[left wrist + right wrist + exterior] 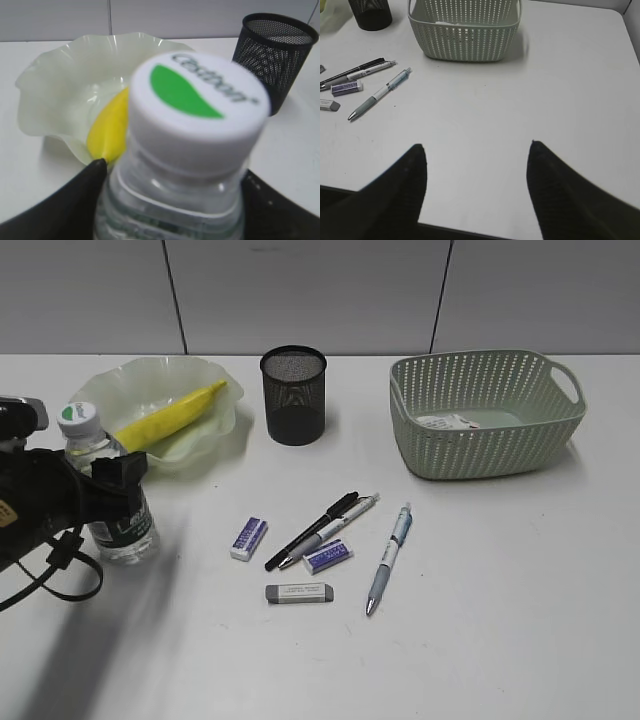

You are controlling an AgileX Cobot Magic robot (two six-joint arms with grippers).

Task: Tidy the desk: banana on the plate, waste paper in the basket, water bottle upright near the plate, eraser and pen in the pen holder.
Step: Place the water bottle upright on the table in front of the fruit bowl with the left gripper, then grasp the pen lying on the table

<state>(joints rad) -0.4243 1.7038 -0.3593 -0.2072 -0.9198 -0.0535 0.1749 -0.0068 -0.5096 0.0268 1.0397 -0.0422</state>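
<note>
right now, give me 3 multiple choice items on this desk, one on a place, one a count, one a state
1. Where is the banana?
A. in the plate
B. in the basket
C. beside the pens

2. How many erasers lie on the desk?
A. one
B. three
C. five

3. How is the water bottle?
A. lying flat
B. upright between the left gripper fingers
C. inside the pen holder

Answers:
1 A, it lies across the green dish.
2 B, two purple-labelled and one grey.
3 B, its cap points up.

pens (310, 531): 3 | erasers (299, 592): 3 | bottle (118, 525): 1 | banana (168, 417): 1
</note>
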